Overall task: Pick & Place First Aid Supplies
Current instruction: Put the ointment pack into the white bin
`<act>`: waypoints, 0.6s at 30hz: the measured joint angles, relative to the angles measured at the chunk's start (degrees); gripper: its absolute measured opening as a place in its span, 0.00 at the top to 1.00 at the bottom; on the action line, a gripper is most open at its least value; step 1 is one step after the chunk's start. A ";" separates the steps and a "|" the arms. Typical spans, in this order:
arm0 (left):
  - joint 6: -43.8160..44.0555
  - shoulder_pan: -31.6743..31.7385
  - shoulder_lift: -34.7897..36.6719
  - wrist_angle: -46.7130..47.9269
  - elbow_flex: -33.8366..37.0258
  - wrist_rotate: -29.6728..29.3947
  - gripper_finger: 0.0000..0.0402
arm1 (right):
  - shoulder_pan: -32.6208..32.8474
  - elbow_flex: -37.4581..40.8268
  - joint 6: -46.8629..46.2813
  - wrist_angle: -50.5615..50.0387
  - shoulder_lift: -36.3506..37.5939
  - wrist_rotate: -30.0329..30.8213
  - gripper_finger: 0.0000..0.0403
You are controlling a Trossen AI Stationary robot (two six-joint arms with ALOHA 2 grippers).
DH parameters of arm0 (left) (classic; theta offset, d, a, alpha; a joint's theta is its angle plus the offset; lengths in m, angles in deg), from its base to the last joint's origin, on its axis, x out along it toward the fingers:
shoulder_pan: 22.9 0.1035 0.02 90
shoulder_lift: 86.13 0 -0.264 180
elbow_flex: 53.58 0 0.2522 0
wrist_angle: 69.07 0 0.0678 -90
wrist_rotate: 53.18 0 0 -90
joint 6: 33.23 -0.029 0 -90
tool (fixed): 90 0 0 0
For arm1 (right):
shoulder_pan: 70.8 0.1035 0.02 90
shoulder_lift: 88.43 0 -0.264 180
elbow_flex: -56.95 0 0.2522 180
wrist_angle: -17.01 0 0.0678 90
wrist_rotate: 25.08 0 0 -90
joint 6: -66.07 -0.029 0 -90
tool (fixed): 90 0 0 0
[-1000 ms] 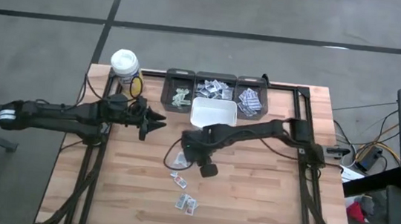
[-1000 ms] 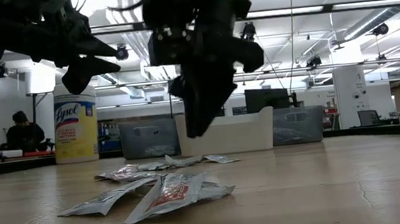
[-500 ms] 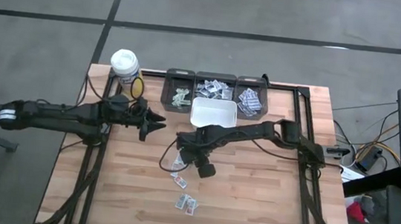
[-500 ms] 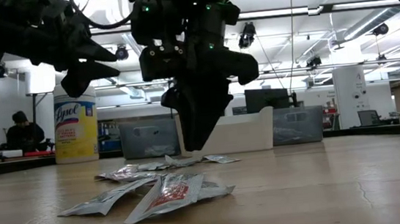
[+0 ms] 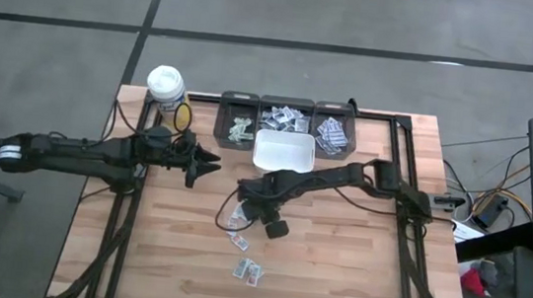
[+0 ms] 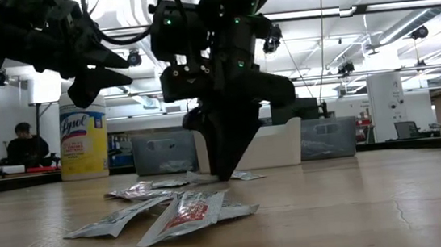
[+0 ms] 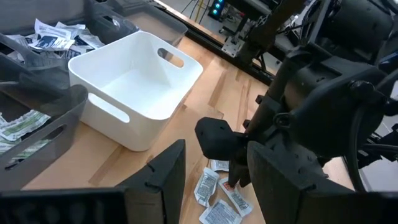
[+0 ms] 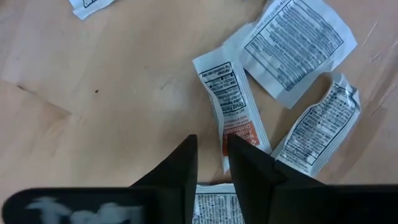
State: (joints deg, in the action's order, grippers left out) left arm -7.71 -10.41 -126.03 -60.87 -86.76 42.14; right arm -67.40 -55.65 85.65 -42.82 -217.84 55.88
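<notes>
Several small flat first aid packets lie flat on the wooden table near its middle: a far group and a near group. My right gripper points steeply down over the far group, its tips low at table height. In the right wrist view its fingers stand narrowly open, just short of a red-printed packet, with wood and part of another packet in the gap. My left gripper hovers open above the table's left half, holding nothing. My right gripper comes from above, pointing steeply down at the end of the red-printed packet. Whether its fingertips touch the packet or the table I cannot tell. Nothing shows pinched between them.
Three dark bins with sorted packets line the far edge. A white bin stands just before them, close behind my right arm. A white-lidded wipes canister stands at the far left. More packets lie nearer the front edge.
My right gripper has sunk straight down toward the far group of packets, from well above them to table height. The packets lie as before.
</notes>
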 joint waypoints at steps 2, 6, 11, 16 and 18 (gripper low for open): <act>0.02 0.00 0.00 0.00 0.00 0.00 0.59 | -0.01 0.99 -0.04 0.91 0.14 0.02 0.80; 0.13 0.00 0.00 0.00 0.00 -0.03 0.59 | 0.00 2.98 -1.49 2.79 0.44 0.72 0.85; 0.48 0.00 0.00 0.00 0.00 -0.47 0.59 | 0.11 3.84 -3.11 2.78 0.44 4.01 0.92; 0.50 0.02 0.00 0.00 0.00 -0.85 0.59 | 0.11 3.96 -3.34 2.46 0.37 4.70 0.98; 0.50 0.01 0.00 -0.01 0.00 -0.84 0.59 | 0.11 3.81 -3.89 1.96 0.65 4.62 0.98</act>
State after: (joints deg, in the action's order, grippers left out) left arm -7.21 -10.40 -126.03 -60.89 -86.76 41.30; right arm -67.29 -51.85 81.75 -40.86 -217.18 60.49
